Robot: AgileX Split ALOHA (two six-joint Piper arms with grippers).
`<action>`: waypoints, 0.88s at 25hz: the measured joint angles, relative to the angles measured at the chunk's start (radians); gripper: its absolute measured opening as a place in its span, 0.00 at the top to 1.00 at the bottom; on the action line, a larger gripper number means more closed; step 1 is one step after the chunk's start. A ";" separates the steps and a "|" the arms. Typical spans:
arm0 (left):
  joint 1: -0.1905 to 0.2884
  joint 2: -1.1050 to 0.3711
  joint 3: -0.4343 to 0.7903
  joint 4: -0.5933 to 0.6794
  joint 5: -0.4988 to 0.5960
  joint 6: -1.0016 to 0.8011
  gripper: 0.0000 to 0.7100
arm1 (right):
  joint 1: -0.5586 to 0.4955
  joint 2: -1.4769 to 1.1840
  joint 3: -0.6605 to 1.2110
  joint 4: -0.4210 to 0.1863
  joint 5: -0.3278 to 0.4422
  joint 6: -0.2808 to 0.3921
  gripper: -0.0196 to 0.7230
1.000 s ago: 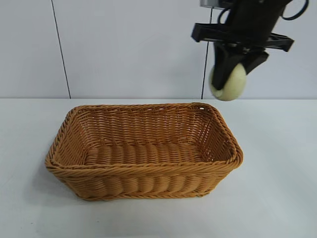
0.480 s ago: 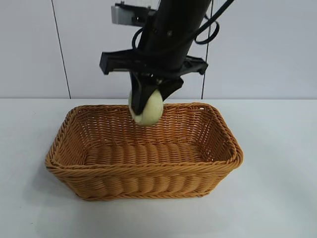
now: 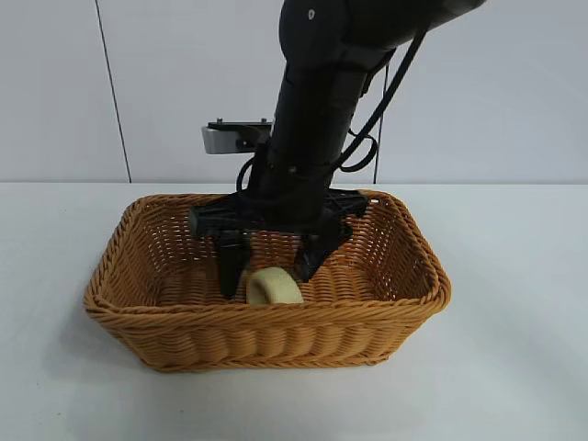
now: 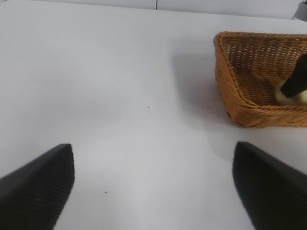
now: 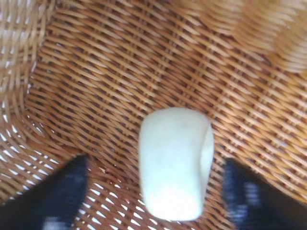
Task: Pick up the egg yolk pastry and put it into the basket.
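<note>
Fingers of the right gripper [image 3: 269,269] stand spread wide apart inside the basket [image 3: 138,317], released, with the egg yolk pastry [image 3: 274,288] lying loose between them. The right arm reaches down steeply from the upper part of the exterior view, its black forearm nearly vertical, and its wrist sits level with the braided rim. One finger hangs just beside the pastry on the exterior view's left; the other slants down on the opposite side, and neither visibly touches the bun.

The pastry rests on the woven floor of the basket, close to the near long wall and roughly midway along it. In the right wrist view the egg yolk pastry [image 5: 175,162] lies on the wicker between the two dark fingers [image 5: 56,194], with a clear gap on each side.

The left gripper [image 4: 153,187] hovers well away from the basket over the bare white bench [image 4: 120,96], its two black fingers [image 4: 38,184] held far apart and gripping nothing. From that wrist camera one corner of the basket [image 4: 225,76] shows off to the side, with the pale pastry [image 4: 293,97] just visible inside it behind a black finger of the other arm.
</note>
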 joint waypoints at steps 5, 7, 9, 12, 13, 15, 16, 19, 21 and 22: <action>0.000 0.000 0.000 0.000 0.000 0.000 0.03 | -0.015 -0.004 -0.137 -0.046 0.154 0.022 0.05; 0.000 0.000 0.000 0.000 0.000 0.000 0.03 | -0.032 -0.007 -0.196 -0.075 0.191 0.033 0.05; 0.000 0.000 0.000 0.000 0.000 0.000 0.03 | -0.059 -0.010 -0.233 -0.113 0.210 0.056 0.05; 0.000 0.000 0.000 0.000 0.000 0.000 0.03 | -0.128 -0.014 -0.256 -0.144 0.228 0.066 0.05; 0.000 0.000 0.000 0.000 0.000 0.000 0.03 | -0.159 -0.014 -0.257 -0.146 0.231 0.066 0.05; 0.000 0.000 0.000 0.000 0.000 0.000 0.03 | -0.221 -0.014 -0.257 -0.148 0.231 0.062 0.05; 0.000 0.000 0.000 0.000 0.000 0.000 0.03 | -0.258 -0.014 -0.257 -0.148 0.231 0.057 0.05; 0.000 0.000 0.000 0.000 0.000 0.000 0.03 | -0.364 -0.014 -0.257 -0.153 0.231 0.054 0.05; 0.000 0.000 0.000 0.000 0.000 0.000 0.03 | -0.434 -0.014 -0.257 -0.153 0.231 0.054 0.05; 0.000 0.000 0.000 0.000 0.000 0.000 0.03 | -0.461 -0.014 -0.257 -0.155 0.231 0.054 0.05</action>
